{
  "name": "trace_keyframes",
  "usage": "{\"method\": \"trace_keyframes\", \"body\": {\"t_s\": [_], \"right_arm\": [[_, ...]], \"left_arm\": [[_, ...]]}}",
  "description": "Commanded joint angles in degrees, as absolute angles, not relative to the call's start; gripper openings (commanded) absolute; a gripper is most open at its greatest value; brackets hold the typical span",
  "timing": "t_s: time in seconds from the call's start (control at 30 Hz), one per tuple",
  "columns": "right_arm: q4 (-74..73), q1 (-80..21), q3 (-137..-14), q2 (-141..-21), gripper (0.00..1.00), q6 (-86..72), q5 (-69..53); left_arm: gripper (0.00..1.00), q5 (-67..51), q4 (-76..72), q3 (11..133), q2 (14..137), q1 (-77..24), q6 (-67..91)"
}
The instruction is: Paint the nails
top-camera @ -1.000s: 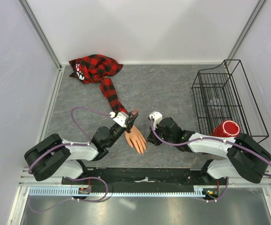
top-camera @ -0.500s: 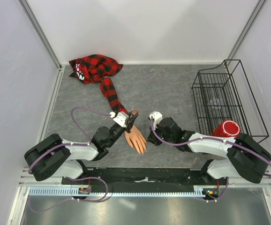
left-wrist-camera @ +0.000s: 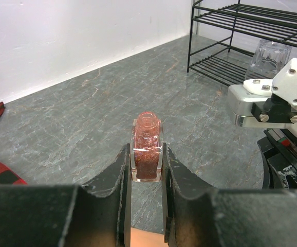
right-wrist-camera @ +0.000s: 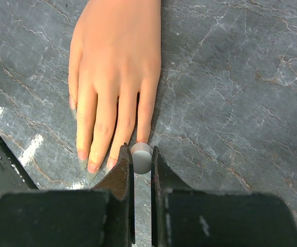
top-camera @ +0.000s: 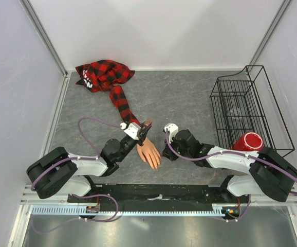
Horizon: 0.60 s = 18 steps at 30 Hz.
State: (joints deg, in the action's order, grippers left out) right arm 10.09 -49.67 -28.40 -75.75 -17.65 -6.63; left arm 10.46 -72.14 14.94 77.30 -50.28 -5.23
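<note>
The peach mannequin hand [top-camera: 149,153] lies palm down on the grey table, its wrist in a red-and-black plaid sleeve [top-camera: 118,98]. Its nails [right-wrist-camera: 92,167] show as long tips on the thumb and three fingers. My right gripper [right-wrist-camera: 142,157] is shut on a round white cap [right-wrist-camera: 142,154], held right at the little finger's tip, and the cap hides that nail. My left gripper [left-wrist-camera: 147,164] is shut on an uncapped bottle of reddish glitter polish [left-wrist-camera: 147,149], held upright above the hand's wrist [left-wrist-camera: 147,237]. In the top view the left gripper [top-camera: 146,126] and right gripper [top-camera: 164,153] flank the hand.
A black wire rack [top-camera: 248,103] stands at the right with a clear glass [left-wrist-camera: 268,59] inside. A red cup [top-camera: 247,141] sits by the rack's near corner. The rest of the plaid shirt is bunched at the far left [top-camera: 103,73]. White walls close in the table.
</note>
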Motion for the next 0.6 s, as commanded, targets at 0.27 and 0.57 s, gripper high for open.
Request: {"method": "trace_keyframes", "body": {"t_s": [0.27,0.57], "right_arm": [[10.81,-50.01,-27.60,-73.48,0.00,-17.93,-7.29],[11.07,-49.92,-27.07,-73.12,0.00,-18.19,-7.65]], "left_arm": [[0.02,11.52,-75.76,16.70,77.87,-50.62,-7.65],[0.02,11.43,-75.85,16.87,78.05,-50.62,-7.65]]}}
